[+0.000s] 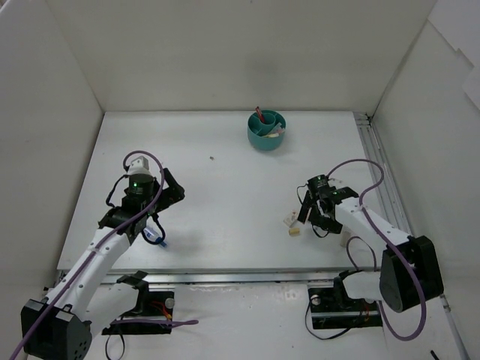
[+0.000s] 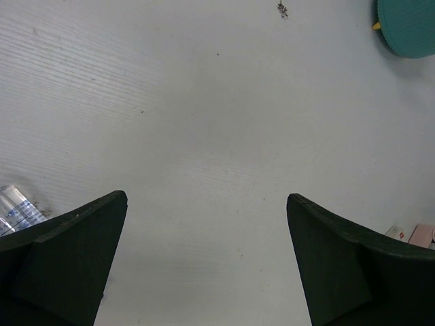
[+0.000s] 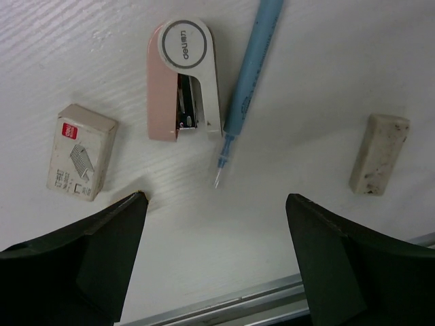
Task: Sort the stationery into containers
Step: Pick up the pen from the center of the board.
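Observation:
The teal organiser cup stands at the far middle of the table with a red pen and other items in it; its edge shows in the left wrist view. My right gripper is open and empty, hovering just short of a blue pen whose tip points at it. A cream eraser lies to the right of the pen and also shows in the top view. My left gripper is open and empty over bare table. A blue-and-white item lies beside it.
A pink-and-white stapler lies left of the blue pen, and a small white staples box left of that. The table's metal front rail is close under the right gripper. White walls enclose the table.

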`<move>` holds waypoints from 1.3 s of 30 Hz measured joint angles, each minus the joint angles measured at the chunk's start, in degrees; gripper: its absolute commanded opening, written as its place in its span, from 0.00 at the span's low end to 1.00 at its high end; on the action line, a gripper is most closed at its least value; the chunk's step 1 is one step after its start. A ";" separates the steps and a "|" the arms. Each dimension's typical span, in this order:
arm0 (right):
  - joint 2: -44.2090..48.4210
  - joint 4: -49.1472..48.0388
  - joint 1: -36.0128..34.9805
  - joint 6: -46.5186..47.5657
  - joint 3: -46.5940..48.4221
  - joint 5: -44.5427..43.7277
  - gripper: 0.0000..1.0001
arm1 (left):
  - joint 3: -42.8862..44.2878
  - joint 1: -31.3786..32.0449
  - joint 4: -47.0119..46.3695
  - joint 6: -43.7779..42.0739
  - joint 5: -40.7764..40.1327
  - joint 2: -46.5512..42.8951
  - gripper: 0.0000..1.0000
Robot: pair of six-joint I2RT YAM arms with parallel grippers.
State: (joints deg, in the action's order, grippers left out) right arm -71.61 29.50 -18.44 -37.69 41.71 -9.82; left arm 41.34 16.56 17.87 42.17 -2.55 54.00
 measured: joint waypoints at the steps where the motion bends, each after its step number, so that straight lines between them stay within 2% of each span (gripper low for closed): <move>1: -1.77 -0.96 0.00 -0.20 0.00 -0.02 0.73 | 0.00 0.00 -0.09 0.00 0.00 0.00 1.00; 3: -5.40 -2.40 0.00 -0.15 0.00 -0.13 0.61 | 0.00 0.00 -0.13 0.00 -0.04 0.00 1.00; 5: -8.48 -3.52 0.00 -0.04 0.00 -0.44 0.58 | 0.00 0.00 -0.15 0.00 -0.11 0.00 1.00; 7: -9.90 -4.15 0.02 0.09 0.00 -0.83 0.48 | 0.00 0.00 -0.15 0.00 -0.33 0.00 1.00; 12: -10.03 -5.51 1.38 0.83 0.00 -0.98 0.35 | 0.00 0.00 -0.15 0.00 -0.76 0.04 1.00; 15: -10.03 -6.01 3.34 1.92 0.00 -0.17 0.31 | 0.00 0.00 -0.15 0.00 -1.18 0.24 1.00; 23: -10.03 -6.19 6.03 5.29 0.00 2.62 0.36 | 0.02 0.00 -0.15 0.00 -2.58 2.49 1.00; 25: -10.14 -6.19 6.71 6.25 0.00 3.48 0.35 | 0.07 0.00 -0.13 0.00 -2.95 3.41 1.00; 26: -10.32 -6.19 7.06 6.58 0.00 3.93 0.29 | 0.13 0.00 -0.15 0.00 -3.13 3.82 1.00; 28: -10.93 -6.19 7.69 7.56 0.02 4.79 0.24 | 0.44 0.00 -0.07 0.00 -3.43 4.46 1.00; 29: -11.23 -6.19 7.96 8.00 0.02 5.20 0.16 | 0.72 0.00 -0.04 0.02 -3.58 4.74 1.00; 31: -11.82 -6.21 8.55 9.03 0.09 5.99 0.12 | 1.55 0.00 -0.04 0.00 -3.91 5.22 1.00; 32: -11.96 -6.14 8.85 9.33 0.20 6.43 0.04 | 2.01 0.00 -0.07 0.02 -4.09 5.40 1.00; 33: -12.02 -6.16 9.18 9.81 0.31 6.82 0.00 | 2.38 0.00 -0.09 0.00 -4.31 5.49 1.00; 39: -12.33 -6.16 10.54 11.15 0.63 8.66 0.00 | 4.44 0.00 -0.09 -0.02 -5.33 6.23 1.00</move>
State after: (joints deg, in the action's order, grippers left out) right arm -83.94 23.33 -7.90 -26.55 42.35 -1.17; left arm 45.78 16.56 17.78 42.15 -7.88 60.23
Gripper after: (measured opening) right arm 0.120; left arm 0.996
